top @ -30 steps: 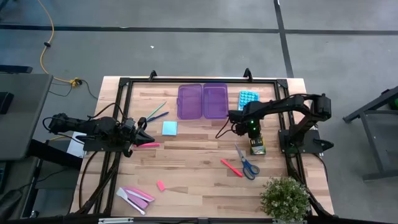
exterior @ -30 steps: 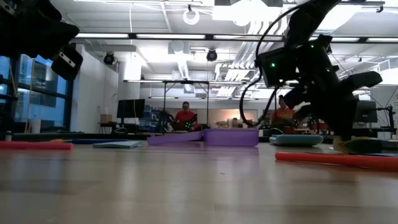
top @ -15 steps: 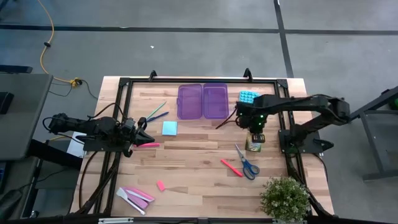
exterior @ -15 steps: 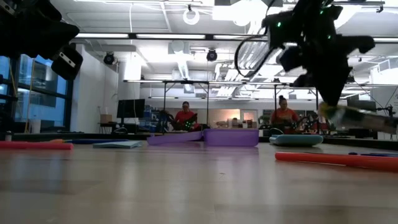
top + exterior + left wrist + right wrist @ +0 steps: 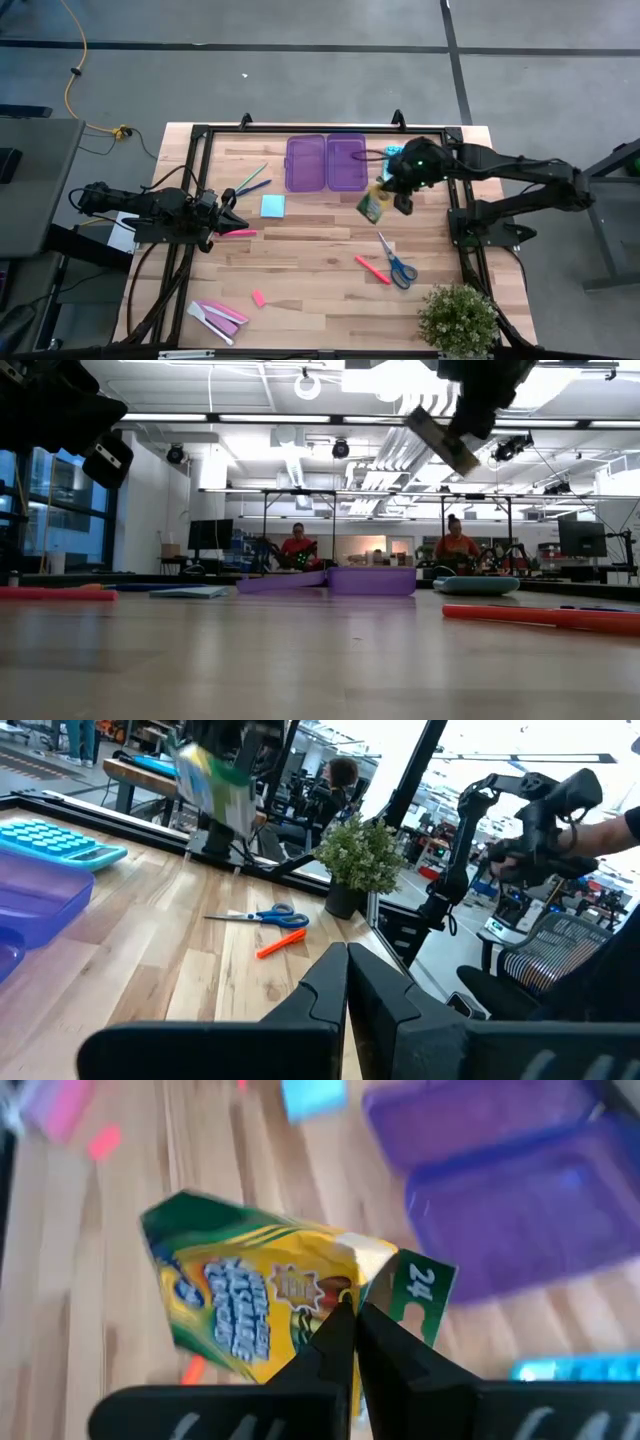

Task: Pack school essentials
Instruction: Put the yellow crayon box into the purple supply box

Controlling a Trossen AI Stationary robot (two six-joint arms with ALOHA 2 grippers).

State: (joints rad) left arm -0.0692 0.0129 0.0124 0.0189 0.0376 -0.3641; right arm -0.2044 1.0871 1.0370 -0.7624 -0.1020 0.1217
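Observation:
My right gripper (image 5: 393,196) is shut on the yellow-and-green crayon box (image 5: 372,205), which is up in the air just right of the open purple case (image 5: 327,162). The low view shows the box (image 5: 442,442) high and tilted. My left gripper (image 5: 238,222) waits shut at the table's left, beside a pink marker (image 5: 241,233). Flat on the wood lie the light-blue notepad (image 5: 272,206), the green and blue pencils (image 5: 253,180), the blue-handled scissors (image 5: 399,266), a second pink marker (image 5: 372,269) and the pink eraser (image 5: 258,298). My right gripper pinches the crayon box between its two fingers (image 5: 335,1335) at the edge by the flap end (image 5: 375,1270). The box is lifted clear of the table and tilted, its printed face (image 5: 250,1320) toward the wrist camera.
The light-blue calculator (image 5: 396,152) lies right of the case, partly under the right arm. Flat pink-and-white pieces (image 5: 218,315) sit at the near left, a potted plant (image 5: 457,320) at the near right corner. Bare wood lies between the notepad and the scissors.
My right gripper has risen from the table near the scissors, carrying the crayon box up, then toward the far edge and left toward the purple case. The box, low over the wood before, is now high and tilted. The left arm has kept still.

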